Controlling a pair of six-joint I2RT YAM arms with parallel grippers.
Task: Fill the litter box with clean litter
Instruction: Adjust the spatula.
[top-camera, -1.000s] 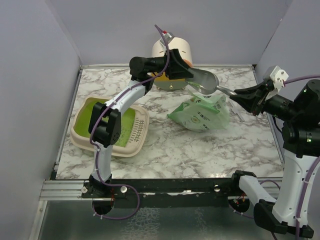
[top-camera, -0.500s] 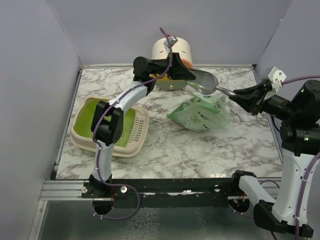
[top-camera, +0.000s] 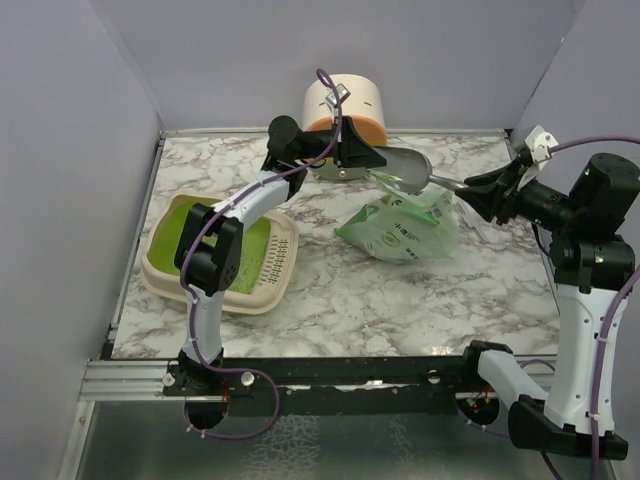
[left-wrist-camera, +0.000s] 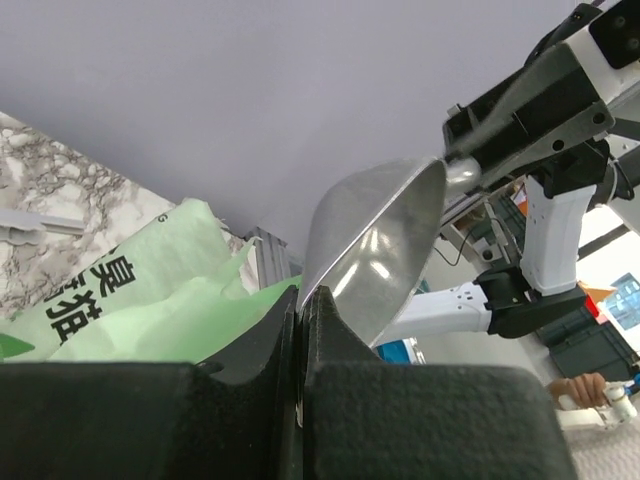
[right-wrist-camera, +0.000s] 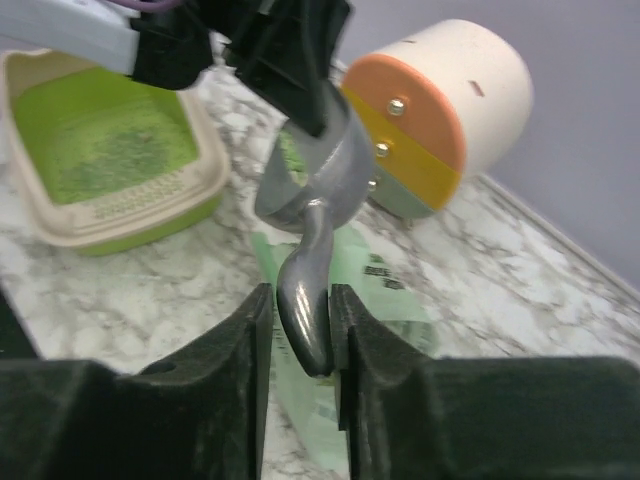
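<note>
Table: marble-patterned top (top-camera: 400, 290), white with grey veins.
Cylinder: cream cylinder (top-camera: 345, 105) lying on its side at the middle of the table's far edge. Its round face is banded orange, yellow and teal, has small screws, and is turned toward the near side.
Metal scoop: grey metal scoop (top-camera: 408, 168), off the table and just right of the cylinder, with its handle pointing toward the right edge.
Walls: plain pale panels (top-camera: 250, 50) along the left, far and right edges.
Rail: aluminium rail (top-camera: 130, 378) along the near edge.
</note>
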